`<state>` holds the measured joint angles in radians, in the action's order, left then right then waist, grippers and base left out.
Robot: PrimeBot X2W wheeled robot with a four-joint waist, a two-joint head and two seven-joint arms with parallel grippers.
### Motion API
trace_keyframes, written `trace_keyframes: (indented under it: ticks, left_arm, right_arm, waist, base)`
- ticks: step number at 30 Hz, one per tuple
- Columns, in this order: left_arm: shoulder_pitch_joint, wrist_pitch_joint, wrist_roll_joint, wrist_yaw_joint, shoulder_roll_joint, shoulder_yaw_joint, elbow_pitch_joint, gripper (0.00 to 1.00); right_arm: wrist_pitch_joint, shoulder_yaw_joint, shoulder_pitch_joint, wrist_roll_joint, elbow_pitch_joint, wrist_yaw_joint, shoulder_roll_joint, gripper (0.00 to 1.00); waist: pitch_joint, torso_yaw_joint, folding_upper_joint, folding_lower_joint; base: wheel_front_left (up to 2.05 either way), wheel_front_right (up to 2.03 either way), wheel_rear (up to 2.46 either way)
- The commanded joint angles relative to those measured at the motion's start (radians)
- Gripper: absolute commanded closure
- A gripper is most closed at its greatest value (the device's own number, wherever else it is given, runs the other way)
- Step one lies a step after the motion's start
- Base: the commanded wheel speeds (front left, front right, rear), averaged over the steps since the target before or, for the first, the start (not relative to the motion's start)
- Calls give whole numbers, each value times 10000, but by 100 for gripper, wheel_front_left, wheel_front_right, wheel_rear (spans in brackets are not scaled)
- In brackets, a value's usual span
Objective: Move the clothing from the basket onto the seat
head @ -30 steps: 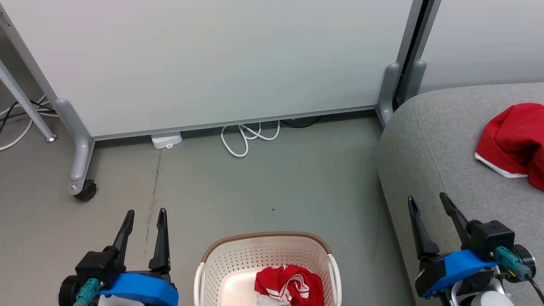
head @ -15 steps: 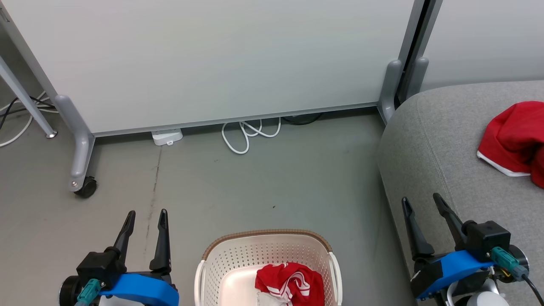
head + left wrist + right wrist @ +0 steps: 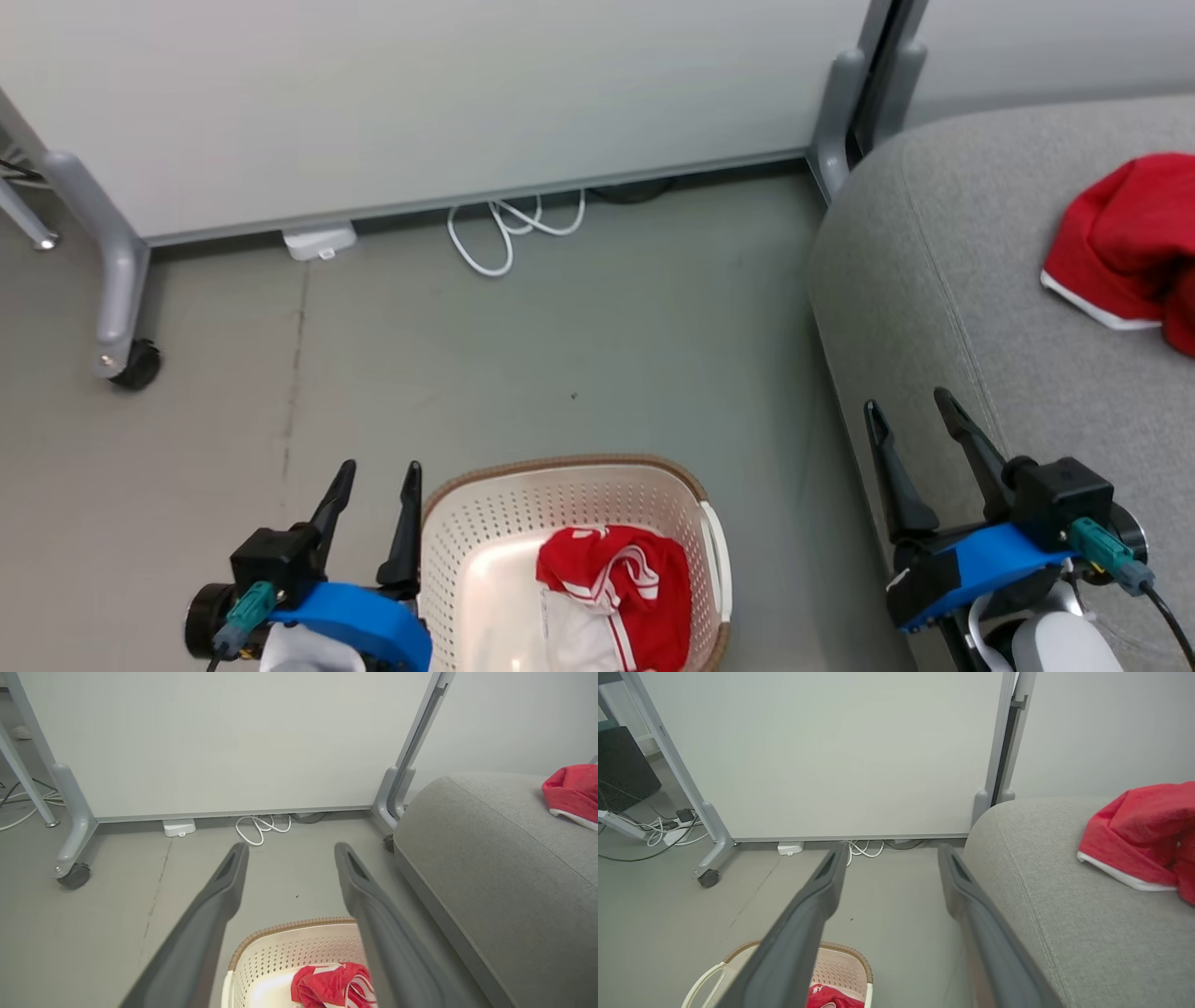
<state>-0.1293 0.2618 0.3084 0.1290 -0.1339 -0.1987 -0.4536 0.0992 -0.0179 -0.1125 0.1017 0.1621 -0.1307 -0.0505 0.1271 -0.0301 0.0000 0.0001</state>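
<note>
Red cloth with white stripes, the striped garment [image 3: 607, 588], lies crumpled in the right half of the basket [image 3: 560, 469], against its right wall, with a patch of white showing at its lower left. The basket stands on the grey floor [image 3: 560, 327], near the side of the seat [image 3: 934, 280] but apart from it. A second red garment [image 3: 1120, 233] with white edge trim sits bunched on top of the seat, well in from its rounded corner. The left hand [image 3: 379, 465] is just beside the basket's left rim, its two dark fingers spread wide with only air between them; in the left wrist view the basket's far rim and the striped garment show low between those fingers. The right hand [image 3: 906, 399] is likewise wide and empty, poised at the seat's left edge, fingers pointing towards the rounded corner. Whether either hand touches what lies under it cannot be told. Beyond the basket, a pale partition panel [image 3: 467, 93] stands on grey legs, one with a caster [image 3: 138, 364], and a white cable [image 3: 504, 229] loops on the floor at its foot.
</note>
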Motion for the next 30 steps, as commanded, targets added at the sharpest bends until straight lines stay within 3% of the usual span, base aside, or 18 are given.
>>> trace_keyframes:
  ticks: [1,18,30]
  left_arm:
    - [-415,48,143,15,-70,-284,-307,0]
    - [-3354,-313,1385,12,-339,-2873,-3673,0]
    - [-5154,-343,1572,11,-828,-3962,-5649,0]
  right_arm:
    - [74,-37,-248,41,-101,-3,1,0]
    - [526,-663,-1480,303,-465,-3,2,0]
    - [1234,-1223,-2180,969,-132,-3,6,0]
  waist:
    - [616,-450,0,-1]
    - [3889,-2119,0,-1]
    - [5806,-2939,0,-1]
  base:
    - [0,0,0]
    - [0,0,0]
    - [0,0,0]
